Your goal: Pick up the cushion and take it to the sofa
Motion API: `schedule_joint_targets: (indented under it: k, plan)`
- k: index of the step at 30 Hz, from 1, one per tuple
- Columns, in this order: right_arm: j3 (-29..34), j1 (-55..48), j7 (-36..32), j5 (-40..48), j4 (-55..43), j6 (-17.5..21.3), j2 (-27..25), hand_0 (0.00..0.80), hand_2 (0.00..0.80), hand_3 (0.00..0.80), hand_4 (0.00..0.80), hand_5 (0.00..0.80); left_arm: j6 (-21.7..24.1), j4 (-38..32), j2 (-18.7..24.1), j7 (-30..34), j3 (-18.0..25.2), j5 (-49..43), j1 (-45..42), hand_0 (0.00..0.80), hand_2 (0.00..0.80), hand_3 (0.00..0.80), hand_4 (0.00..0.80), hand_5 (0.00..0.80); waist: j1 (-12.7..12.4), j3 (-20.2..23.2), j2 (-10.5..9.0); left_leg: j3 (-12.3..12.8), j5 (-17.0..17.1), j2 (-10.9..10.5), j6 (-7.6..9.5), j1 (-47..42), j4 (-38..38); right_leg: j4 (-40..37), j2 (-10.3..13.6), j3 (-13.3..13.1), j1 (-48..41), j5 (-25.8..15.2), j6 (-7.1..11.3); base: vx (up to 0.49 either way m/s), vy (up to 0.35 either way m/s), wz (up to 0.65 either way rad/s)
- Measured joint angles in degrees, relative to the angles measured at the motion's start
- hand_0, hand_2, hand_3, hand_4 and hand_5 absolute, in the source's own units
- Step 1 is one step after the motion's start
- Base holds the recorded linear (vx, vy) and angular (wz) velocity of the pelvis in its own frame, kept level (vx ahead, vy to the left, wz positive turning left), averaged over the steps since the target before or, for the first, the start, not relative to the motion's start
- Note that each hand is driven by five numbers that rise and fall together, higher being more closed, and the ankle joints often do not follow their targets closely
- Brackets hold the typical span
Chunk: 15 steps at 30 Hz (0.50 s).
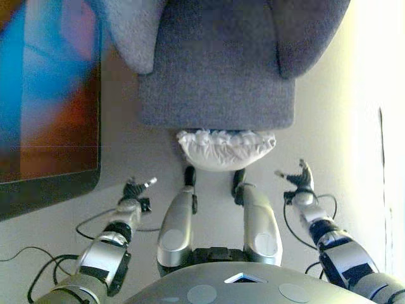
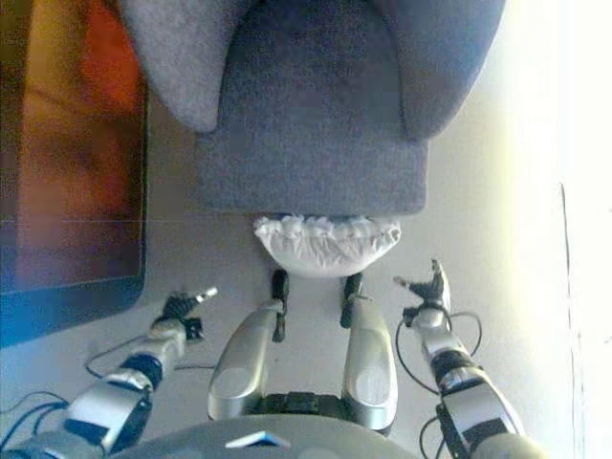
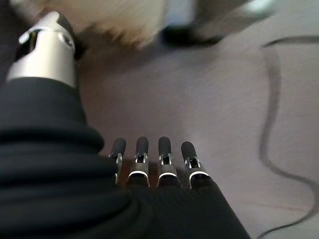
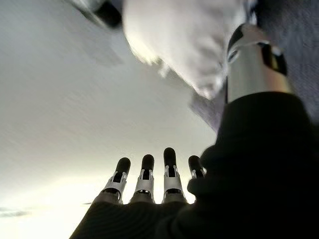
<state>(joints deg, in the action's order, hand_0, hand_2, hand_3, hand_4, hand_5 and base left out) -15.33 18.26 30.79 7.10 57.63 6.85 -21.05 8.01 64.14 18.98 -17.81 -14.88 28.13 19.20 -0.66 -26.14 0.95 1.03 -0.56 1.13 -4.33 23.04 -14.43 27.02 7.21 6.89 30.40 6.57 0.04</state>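
Observation:
A white fluffy cushion (image 1: 225,149) lies on the floor against the front edge of the grey sofa (image 1: 216,69), between both arms. My left hand (image 1: 135,191) hangs above the floor to the cushion's left, fingers straight and holding nothing. My right hand (image 1: 299,178) hangs to the cushion's right, also open and empty. In the left wrist view the cushion (image 3: 117,25) shows past the thumb (image 3: 47,47), apart from the fingers (image 3: 152,159). The right wrist view shows the cushion (image 4: 184,42) beyond the thumb (image 4: 254,62), with the fingers (image 4: 149,177) straight.
A dark-framed panel (image 1: 47,107) with a blue and orange surface stands at the left. The sofa's padded arms (image 1: 130,31) rise on both sides of its seat. Pale floor (image 1: 342,126) stretches to the right.

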Motion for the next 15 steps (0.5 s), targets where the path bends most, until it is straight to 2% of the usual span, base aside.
schedule_joint_targets:
  k: [5,7,15]
  plan:
    - [-0.04,3.2,5.48,-0.29,-1.03,-1.94,-0.32,0.0,0.0,0.0,0.0,0.0,3.06,-2.71,-0.18,-4.55,-1.4,0.05,5.08,0.0,0.0,0.0,0.0,0.0,0.65,-3.33,-0.46,0.07,-0.15,0.57,-0.29,7.26,-3.99,1.46,-0.37,-0.21,6.22,-1.15,-0.51,-0.061,0.015,-0.02]
    - [-0.04,5.26,6.9,-0.29,-1.89,-2.68,-0.94,0.0,0.0,0.0,0.0,0.0,3.79,-2.94,0.29,-5.61,-1.37,0.14,6.28,0.0,0.0,0.0,0.0,0.0,1.35,-3.56,-0.48,0.11,-0.32,0.78,-0.15,10.51,-5.49,1.81,-0.63,-0.33,8.99,-1.69,-0.6,-0.078,0.017,-0.05]
    - [-0.13,13.12,8.73,-0.27,-3.59,-3.23,-5.58,0.0,0.0,0.0,0.0,0.0,9.44,-4.87,1.41,-5.8,-2.71,0.88,10.95,0.0,0.0,0.0,0.0,0.0,1.39,-3.92,-0.63,0.2,-0.38,1.56,-0.16,25.02,-10.73,4.36,-1.17,-1.06,22.76,-3.74,-1.59,-0.064,0.001,-0.03]
